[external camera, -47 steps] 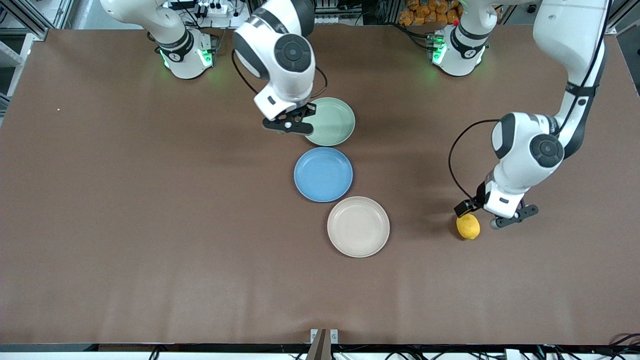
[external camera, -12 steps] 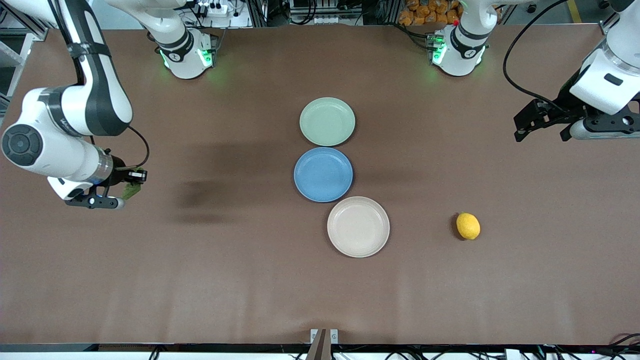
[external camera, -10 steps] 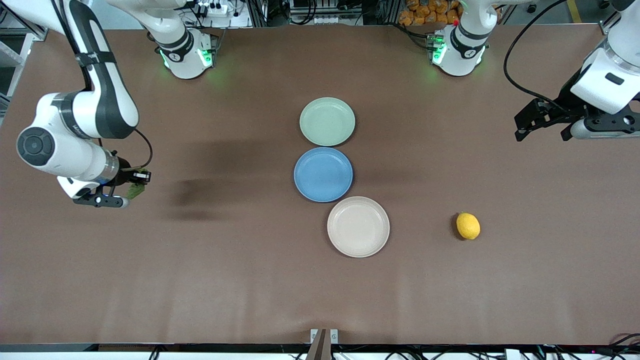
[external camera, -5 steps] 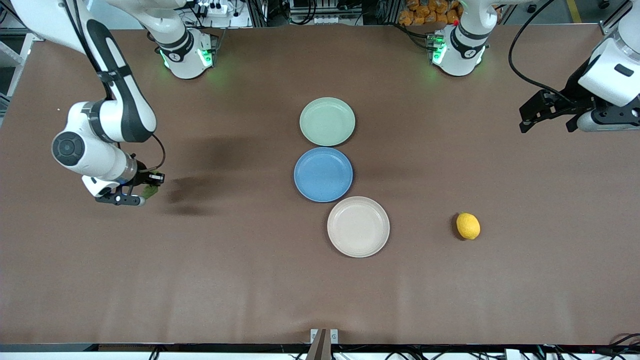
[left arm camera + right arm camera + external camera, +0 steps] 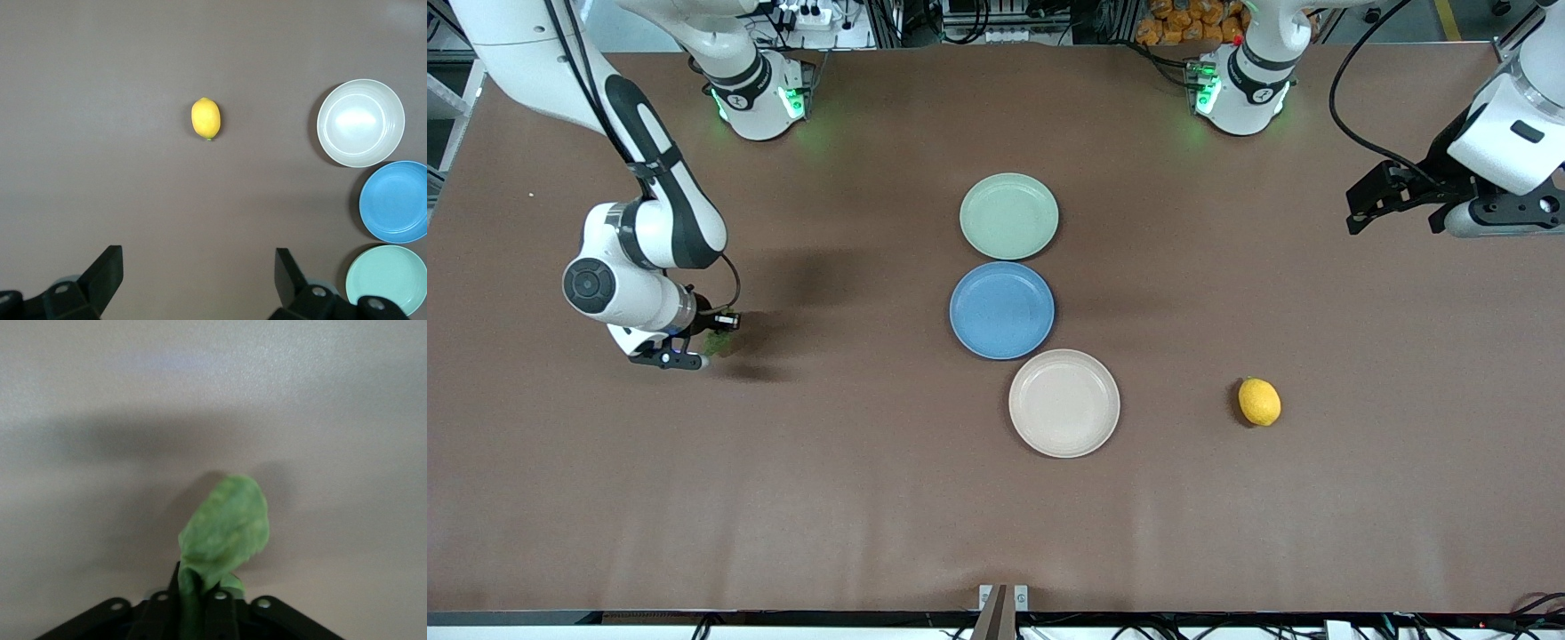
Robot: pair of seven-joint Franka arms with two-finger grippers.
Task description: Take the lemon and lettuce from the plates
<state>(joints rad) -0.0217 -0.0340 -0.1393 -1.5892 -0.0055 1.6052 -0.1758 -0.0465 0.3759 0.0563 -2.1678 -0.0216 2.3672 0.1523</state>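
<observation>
My right gripper (image 5: 710,336) is shut on the green lettuce (image 5: 715,341) and holds it low over bare table toward the right arm's end. In the right wrist view the lettuce (image 5: 225,532) sticks out from between the closed fingers. The yellow lemon (image 5: 1259,402) lies on the table toward the left arm's end, beside the beige plate (image 5: 1064,403); it also shows in the left wrist view (image 5: 205,118). The mint plate (image 5: 1009,216) holds nothing. My left gripper (image 5: 1396,194) is open and empty, high over the left arm's end of the table.
A blue plate (image 5: 1002,309) sits between the mint and beige plates in the middle of the brown table. In the left wrist view the beige plate (image 5: 361,123), blue plate (image 5: 395,201) and mint plate (image 5: 387,280) line one edge.
My right gripper has carried the lettuce from the mint plate to the right arm's end and has lowered toward the table. My left gripper has left the lemon and risen away.
</observation>
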